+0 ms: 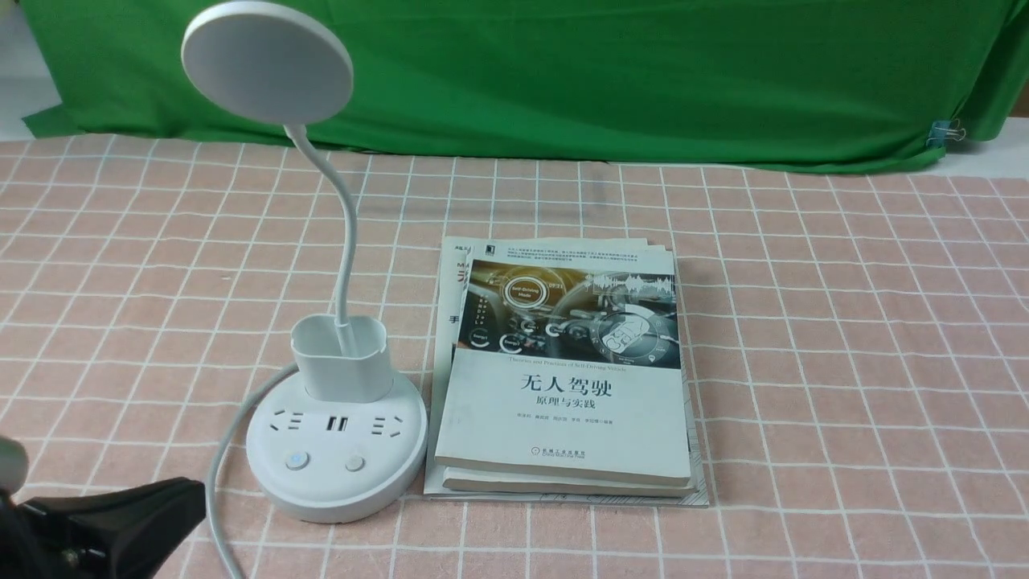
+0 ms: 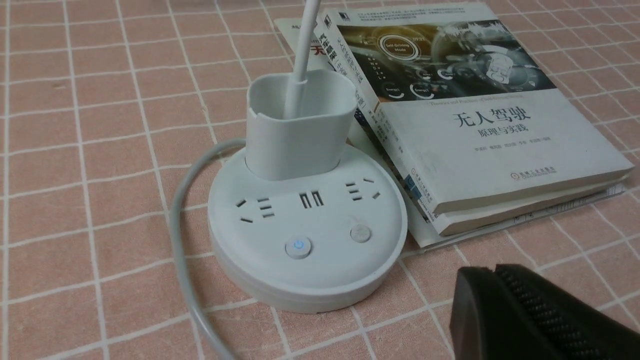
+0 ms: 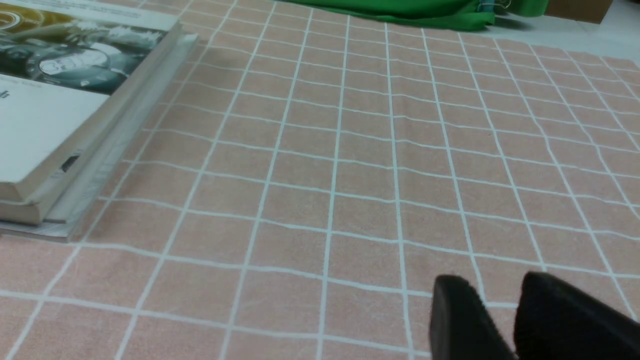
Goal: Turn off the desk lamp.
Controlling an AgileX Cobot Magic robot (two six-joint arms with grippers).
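Worktop point(image 1: 804, 338), pink-tiled, bearing the white desk lamp point(image 1: 336, 450) left of a book stack point(image 1: 563, 386), its neck rising from the cup, its disc head whole only in the front view. Left fingers point(image 2: 492, 272), pressed together, empty, near the lamp base; right fingers point(image 3: 497, 290), seen only in their wrist view and cropped, slightly parted, empty.

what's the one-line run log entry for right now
left claw: shut, empty | desk lamp: untouched, disc head unlit | books: stacked beside base
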